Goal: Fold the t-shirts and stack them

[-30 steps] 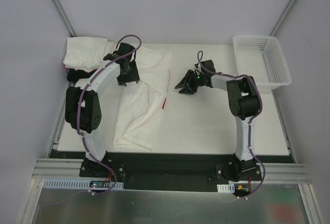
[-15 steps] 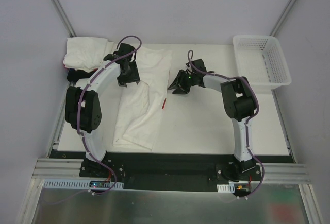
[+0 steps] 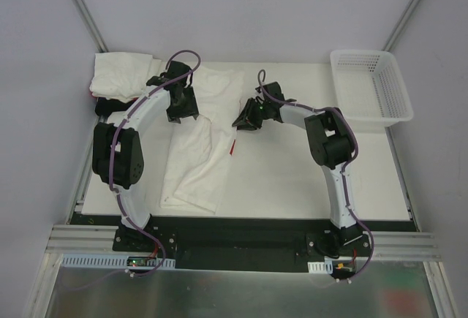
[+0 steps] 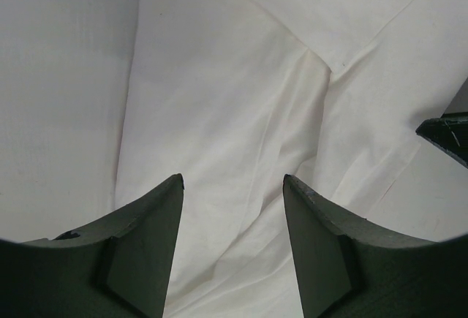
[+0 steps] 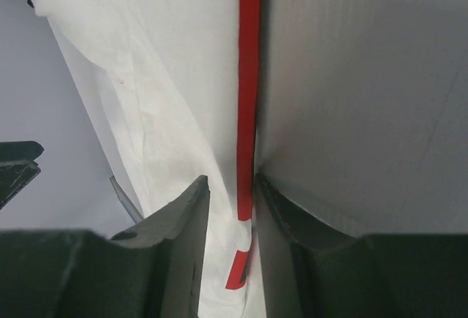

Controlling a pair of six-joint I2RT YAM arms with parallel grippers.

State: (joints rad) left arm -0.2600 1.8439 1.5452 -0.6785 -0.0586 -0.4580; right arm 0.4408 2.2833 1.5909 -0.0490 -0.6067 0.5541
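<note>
A white t-shirt [image 3: 201, 153] lies spread lengthwise on the left half of the table, creased and partly folded. My left gripper [image 3: 181, 107] hovers over its upper part, open, with only cloth [image 4: 219, 99] below its fingers [image 4: 232, 179]. My right gripper [image 3: 245, 117] is low at the shirt's right edge. In the right wrist view its jaws [image 5: 231, 179] stand narrowly apart, astride the white cloth edge [image 5: 146, 77] and a thin red strip [image 5: 248, 77] beside it, and nothing is clamped. More white t-shirts [image 3: 121, 73] are piled at the back left, with dark cloth [image 3: 110, 106] beneath.
A white mesh basket [image 3: 362, 53] stands at the back right corner. The table [image 3: 307, 172] ends in metal rails at the near edge, where both arm bases sit. Frame posts rise at the back corners.
My right gripper has slid left across the table to the shirt's right edge, and its jaws have narrowed. The left arm and the shirt have stayed still.
</note>
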